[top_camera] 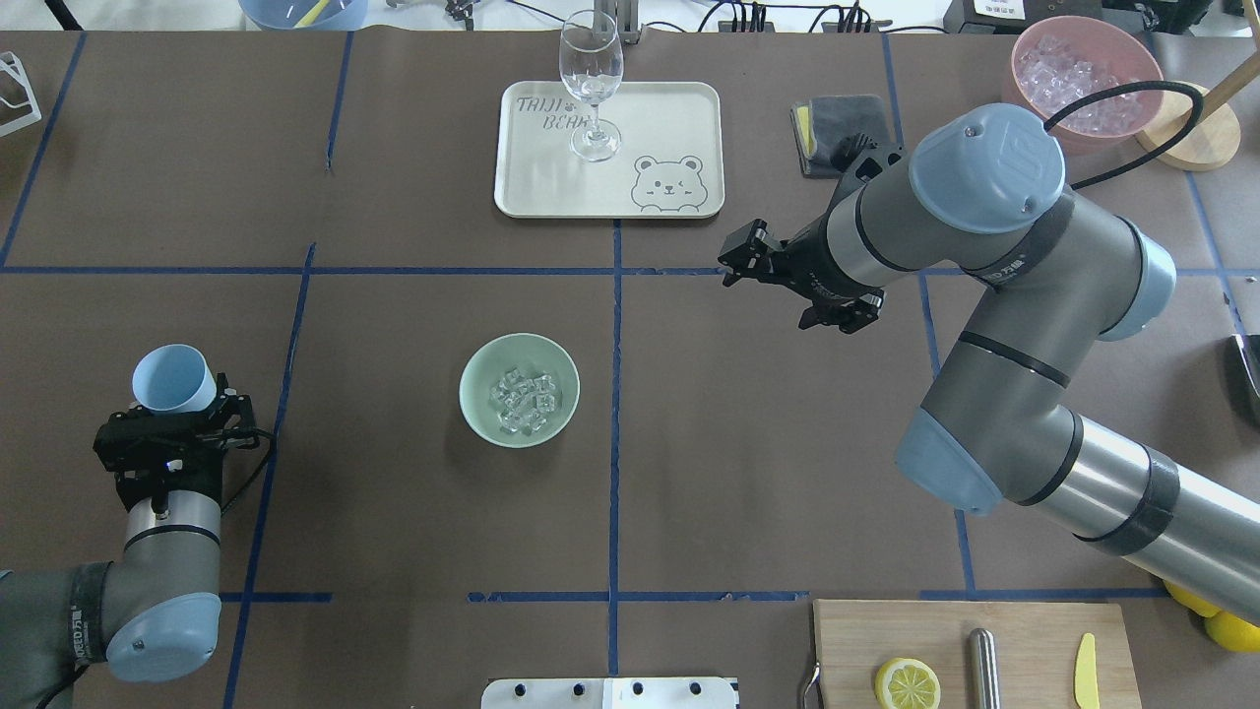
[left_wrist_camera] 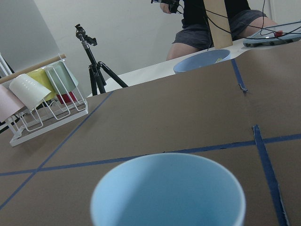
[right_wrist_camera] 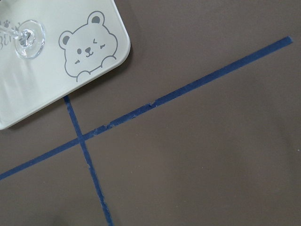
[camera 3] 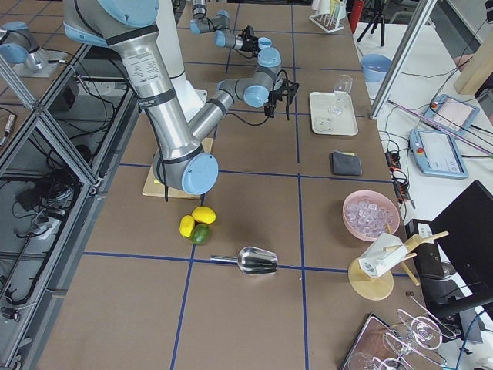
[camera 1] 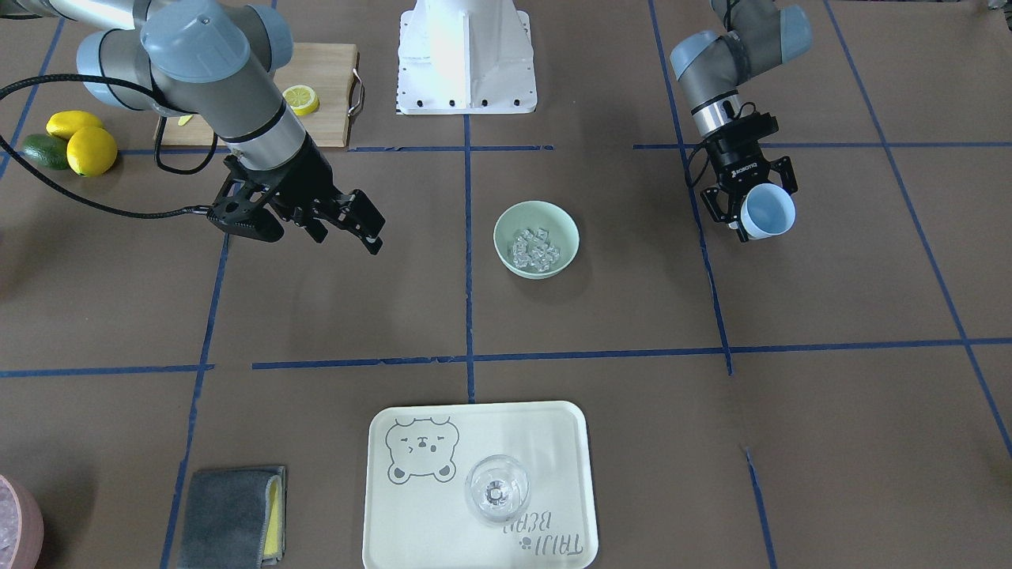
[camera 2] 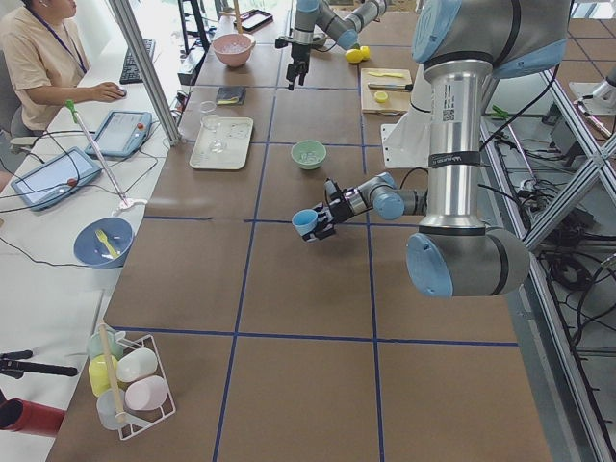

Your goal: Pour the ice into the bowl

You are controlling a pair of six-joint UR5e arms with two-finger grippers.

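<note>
Cup (left_wrist_camera: 168,190) in left pincer (top_camera: 177,406), bowl (top_camera: 479,394) apart

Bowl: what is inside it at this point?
A loose pile of small clear ice cubes lies in the bowl, and nothing else shows in it. The pile covers the middle of the floor, so what is under it cannot be seen.

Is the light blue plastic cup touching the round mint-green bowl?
Apart. Overhead view shows bare brown table between the light blue plastic cup and the round mint-green bowl.
</note>
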